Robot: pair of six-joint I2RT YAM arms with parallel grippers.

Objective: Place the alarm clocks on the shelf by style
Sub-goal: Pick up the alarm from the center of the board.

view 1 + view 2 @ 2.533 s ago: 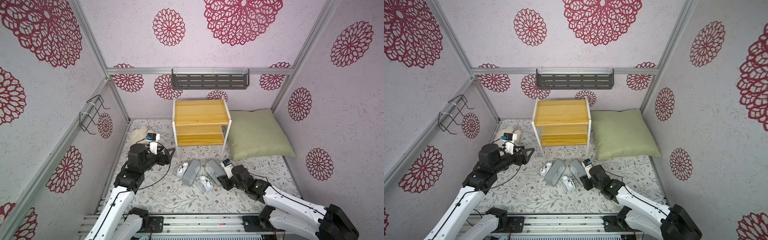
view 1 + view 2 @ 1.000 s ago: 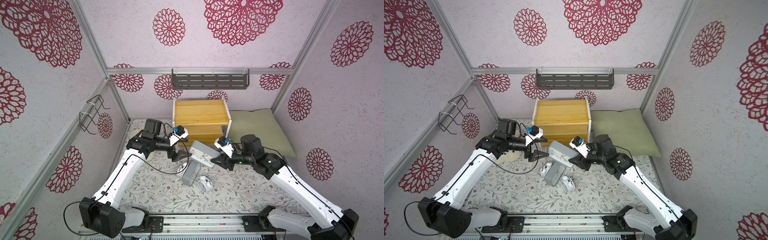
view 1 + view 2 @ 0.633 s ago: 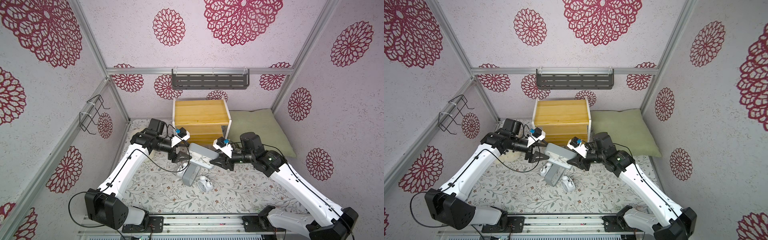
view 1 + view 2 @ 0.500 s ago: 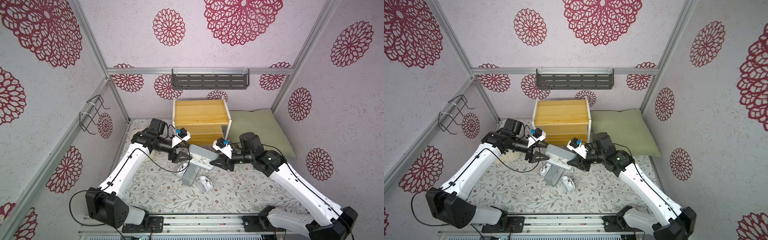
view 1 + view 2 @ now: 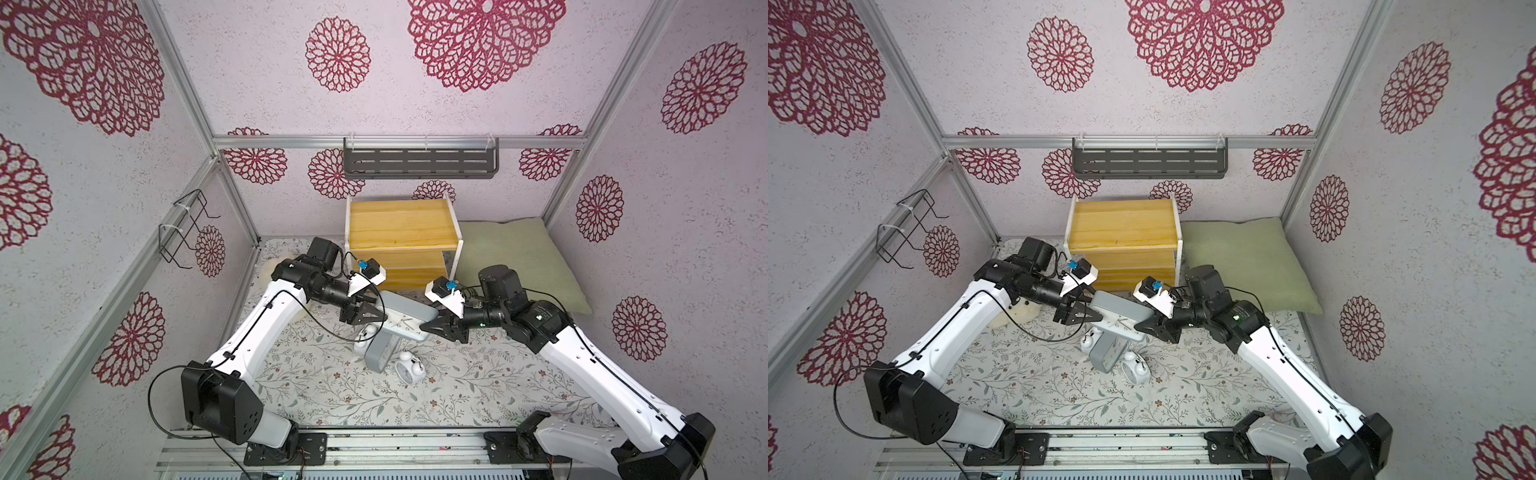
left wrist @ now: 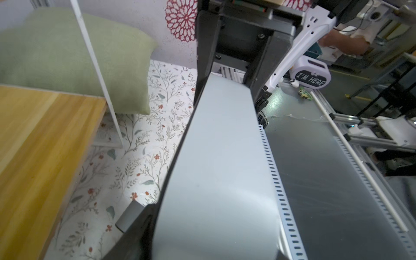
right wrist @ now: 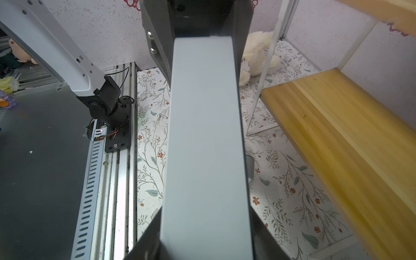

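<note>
- In front of the two-tier wooden shelf (image 5: 401, 232), you see a grey rectangular alarm clock (image 5: 405, 318) held in the air, white face up, between both arms.
- Your right gripper (image 5: 432, 326) clamps one end of that clock, its jaws part-closed on the casing.
- Your left gripper (image 5: 376, 318) brackets the opposite end; whether its jaws press the casing, you cannot tell.
- Below, the second grey clock (image 5: 1106, 353) stands on the floral mat (image 5: 1059, 386), a white twin-bell clock (image 5: 1136, 368) just beside it, another (image 5: 1090, 336) partly hidden behind.
- Both shelf boards sit bare; a green pillow (image 5: 519, 262) lies alongside.
</note>
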